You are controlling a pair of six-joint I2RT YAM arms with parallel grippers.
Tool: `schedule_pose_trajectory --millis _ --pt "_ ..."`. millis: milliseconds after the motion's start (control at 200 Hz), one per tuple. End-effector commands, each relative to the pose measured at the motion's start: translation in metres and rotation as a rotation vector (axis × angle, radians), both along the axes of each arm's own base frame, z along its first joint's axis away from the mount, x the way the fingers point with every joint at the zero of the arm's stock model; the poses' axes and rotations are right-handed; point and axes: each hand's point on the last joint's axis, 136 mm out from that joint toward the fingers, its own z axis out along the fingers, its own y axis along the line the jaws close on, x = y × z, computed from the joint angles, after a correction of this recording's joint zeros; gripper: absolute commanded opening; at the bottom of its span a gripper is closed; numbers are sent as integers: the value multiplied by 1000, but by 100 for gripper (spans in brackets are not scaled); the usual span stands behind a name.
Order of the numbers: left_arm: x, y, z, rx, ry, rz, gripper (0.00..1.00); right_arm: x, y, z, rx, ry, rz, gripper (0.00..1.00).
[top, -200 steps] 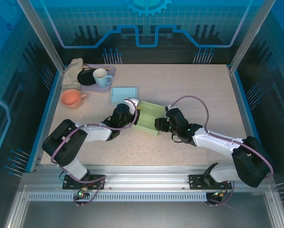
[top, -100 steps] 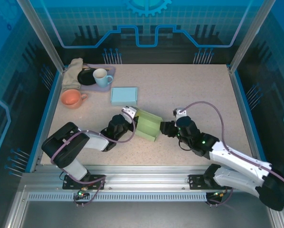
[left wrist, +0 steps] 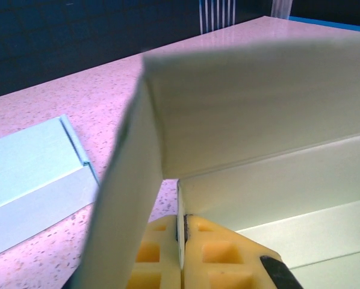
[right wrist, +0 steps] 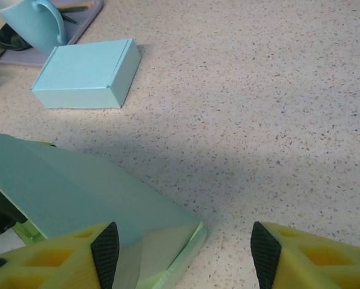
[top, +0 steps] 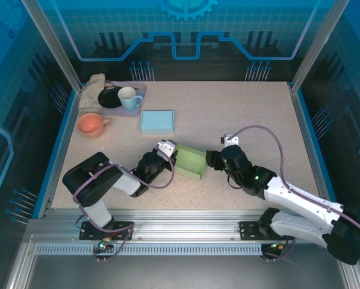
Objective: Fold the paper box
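Top external view first: the pale green half-folded paper box (top: 190, 162) sits at the front middle of the speckled, stone-look table (top: 252, 114), an arm at each end. On its left edge the left pincer (top: 170, 155) is pressed together on one thin wall, and the left wrist view has the yellow ribbed pads (left wrist: 216, 238) nipping just the bottom edge of that sheet. At the other end the right pincer (top: 211, 159) stands spread, with the box's corner lying between its fingers, nearer one of them. Now the danger, as I read it: that card looks thin, smooth and springy, so a shallow pinch could slip or crease the wall, and a nudge from the right could skate the light box across the table. Panels are flat, matte, sharply scored. Well behind sits a light-blue closed cardboard box (top: 157, 121), out of trouble.
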Motion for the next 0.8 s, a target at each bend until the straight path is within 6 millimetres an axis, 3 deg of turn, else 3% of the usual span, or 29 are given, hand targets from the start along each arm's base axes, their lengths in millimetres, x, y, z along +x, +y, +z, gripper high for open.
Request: schedule_pose_trajectory --millis 0,235,520,630,795 --pt "-17 -5 -28 85 49 -71 0 5 12 6 4 -10 19 62" --pt "-18 -6 -34 106 46 -84 1 6 13 7 -22 -4 28 62" --pt "-28 -14 -45 176 17 -134 0 5 -2 70 -62 -120 32 65" --pt "-33 -28 -51 250 -23 -171 0 15 -3 66 -110 -79 37 66" --pt "-29 -39 -59 298 -52 -189 0 25 5 32 -116 35 78 66"
